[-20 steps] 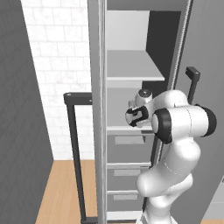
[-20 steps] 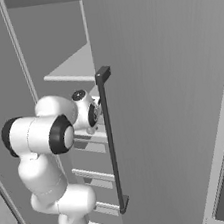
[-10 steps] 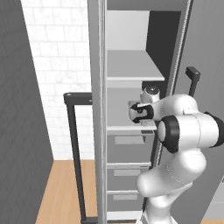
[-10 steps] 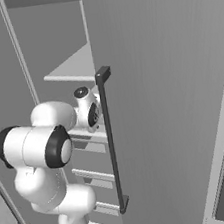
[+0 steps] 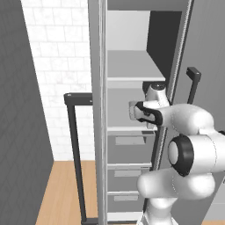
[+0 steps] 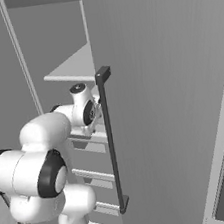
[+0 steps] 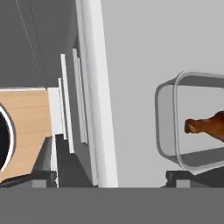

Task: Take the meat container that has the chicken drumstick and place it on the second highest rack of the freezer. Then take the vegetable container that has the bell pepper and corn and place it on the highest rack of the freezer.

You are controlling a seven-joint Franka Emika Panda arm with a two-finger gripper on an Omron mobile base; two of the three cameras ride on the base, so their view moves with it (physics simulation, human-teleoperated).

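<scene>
The freezer (image 5: pixel 99 132) is showing plain mid grey, its shelf boards paler; its bar handle (image 6: pixel 111 144) is showing black; the wall (image 5: pixel 57 66) is showing white brick; the floor (image 5: pixel 61 193) is showing light tan wood; the meat container (image 7: pixel 168 127) is showing pale grey; the chicken drumstick (image 7: pixel 210 126) is showing reddish-brown; the arm (image 5: pixel 189 149) is showing white with black joints.

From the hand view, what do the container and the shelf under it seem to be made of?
The container looks like clear or pale grey plastic: its thin wall has rounded corners and a raised rim, and the chicken drumstick shows inside. The second highest rack looks like a matte, pale grey board, perhaps painted metal or plastic; the flat rendering leaves that open.
</scene>
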